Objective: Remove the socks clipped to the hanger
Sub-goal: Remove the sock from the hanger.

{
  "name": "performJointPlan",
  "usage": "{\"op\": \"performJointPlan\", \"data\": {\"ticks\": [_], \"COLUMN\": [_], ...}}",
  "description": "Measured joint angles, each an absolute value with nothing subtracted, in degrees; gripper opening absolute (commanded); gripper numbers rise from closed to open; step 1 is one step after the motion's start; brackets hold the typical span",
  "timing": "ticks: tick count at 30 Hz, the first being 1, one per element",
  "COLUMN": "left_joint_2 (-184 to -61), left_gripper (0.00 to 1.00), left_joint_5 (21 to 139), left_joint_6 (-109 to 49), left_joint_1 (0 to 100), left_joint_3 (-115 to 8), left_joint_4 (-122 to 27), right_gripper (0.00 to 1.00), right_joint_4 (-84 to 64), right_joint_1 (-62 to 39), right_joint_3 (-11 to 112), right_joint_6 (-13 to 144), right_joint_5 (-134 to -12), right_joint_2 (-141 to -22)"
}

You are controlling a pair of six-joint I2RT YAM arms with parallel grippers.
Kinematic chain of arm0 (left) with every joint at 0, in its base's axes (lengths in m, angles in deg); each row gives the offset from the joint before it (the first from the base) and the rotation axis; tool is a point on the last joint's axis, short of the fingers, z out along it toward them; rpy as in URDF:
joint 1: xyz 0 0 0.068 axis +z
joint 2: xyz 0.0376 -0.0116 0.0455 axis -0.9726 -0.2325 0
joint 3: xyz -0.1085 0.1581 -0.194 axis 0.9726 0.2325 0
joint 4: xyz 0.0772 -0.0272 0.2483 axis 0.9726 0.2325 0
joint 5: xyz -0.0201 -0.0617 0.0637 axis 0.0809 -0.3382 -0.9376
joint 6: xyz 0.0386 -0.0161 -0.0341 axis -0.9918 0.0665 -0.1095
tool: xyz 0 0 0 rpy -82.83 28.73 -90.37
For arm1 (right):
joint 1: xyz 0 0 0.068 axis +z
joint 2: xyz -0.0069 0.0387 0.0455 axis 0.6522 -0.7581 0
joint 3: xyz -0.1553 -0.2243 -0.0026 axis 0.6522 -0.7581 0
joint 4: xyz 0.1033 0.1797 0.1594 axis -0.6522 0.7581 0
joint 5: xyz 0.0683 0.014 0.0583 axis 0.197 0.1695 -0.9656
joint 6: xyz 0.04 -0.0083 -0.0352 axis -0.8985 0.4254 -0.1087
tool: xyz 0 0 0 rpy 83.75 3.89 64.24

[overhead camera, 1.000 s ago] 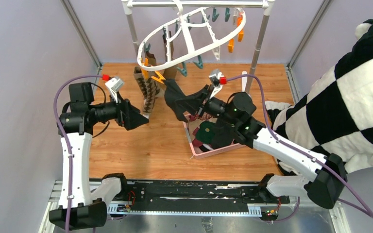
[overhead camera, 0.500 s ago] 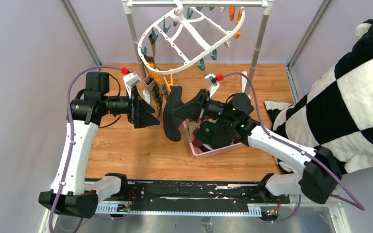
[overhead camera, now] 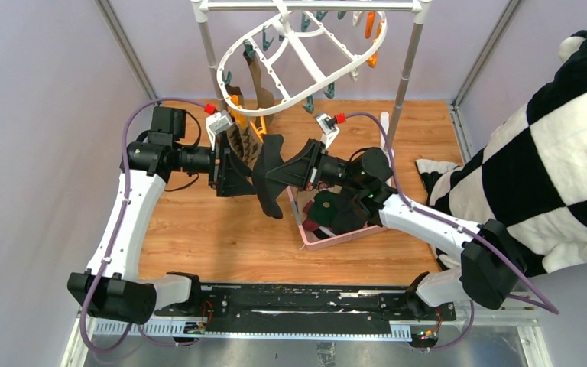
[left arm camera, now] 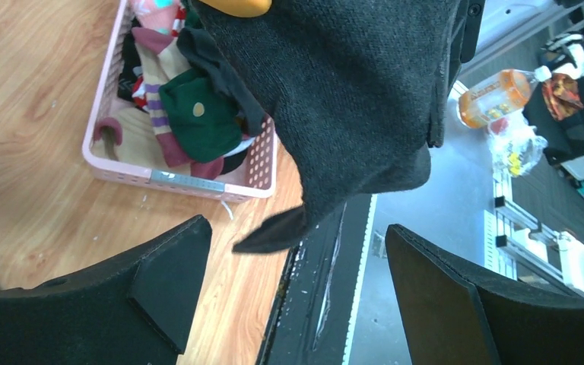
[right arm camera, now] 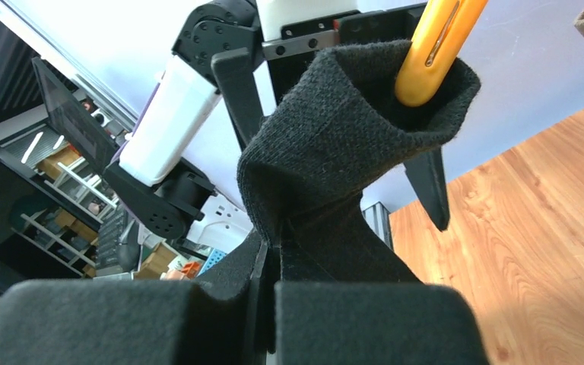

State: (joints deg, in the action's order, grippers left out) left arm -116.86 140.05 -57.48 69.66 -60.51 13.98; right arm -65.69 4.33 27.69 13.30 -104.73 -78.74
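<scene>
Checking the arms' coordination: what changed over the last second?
The left claw, open, swung right toward the black sock. The right claw, shut on that sock, shifted left. The hanger swung. The pink basket stayed put.

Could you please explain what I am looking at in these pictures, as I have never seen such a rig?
These are two robot arms, each ending in a two-finger gripper. One picture looks down from above and behind them; the other two come from cameras on the wrists. On the wooden table stands a pink slotted plastic basket holding loose socks, with a black-and-white checked plush cloth at the right. Above hangs a white oval plastic drying hanger. The right gripper is shut on a black fabric sock whose cuff an orange clip pinches. The left gripper is open beside it, holding nothing.
</scene>
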Motion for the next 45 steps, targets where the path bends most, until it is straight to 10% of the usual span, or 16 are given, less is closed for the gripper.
{"op": "performJointPlan", "data": {"ticks": [5, 9, 13, 19, 32, 45], "left_joint_2": [-118.6, -119.5, -120.2, -117.4, -112.8, -112.8], "left_gripper": [0.90, 0.67, 0.18, 0.03, 0.00, 0.00], "left_joint_5": [143.1, 145.1, 145.9, 142.1, 134.4, 132.2], "left_joint_6": [-60.0, -61.0, -61.0, -61.0, -60.5, -60.0], "left_joint_1": [68.1, 66.5, 65.8, 65.8, 65.3, 64.6], "left_joint_3": [-60.5, -60.5, -60.5, -59.9, -59.1, -58.8], "left_joint_4": [14.0, 14.1, 14.3, 14.2, 14.2, 14.1], "right_gripper": [0.00, 0.04, 0.32, 0.98, 1.00, 0.83], "right_joint_4": [-68.9, -71.2, -69.6, -50.2, -31.4, -31.8], "right_joint_1": [4.6, 4.8, 4.8, 6.3, 23.1, 24.0], "right_joint_3": [27.7, 27.7, 27.5, 27.3, 45.5, 57.1], "right_joint_6": [10.3, 8.0, 8.2, 20.8, 55.7, 74.3], "right_joint_5": [-104.6, -104.6, -103.7, -90.9, -47.7, -35.4], "right_joint_2": [-79.3, -80.7, -80.9, -72.6, -78.5, -89.3]}}
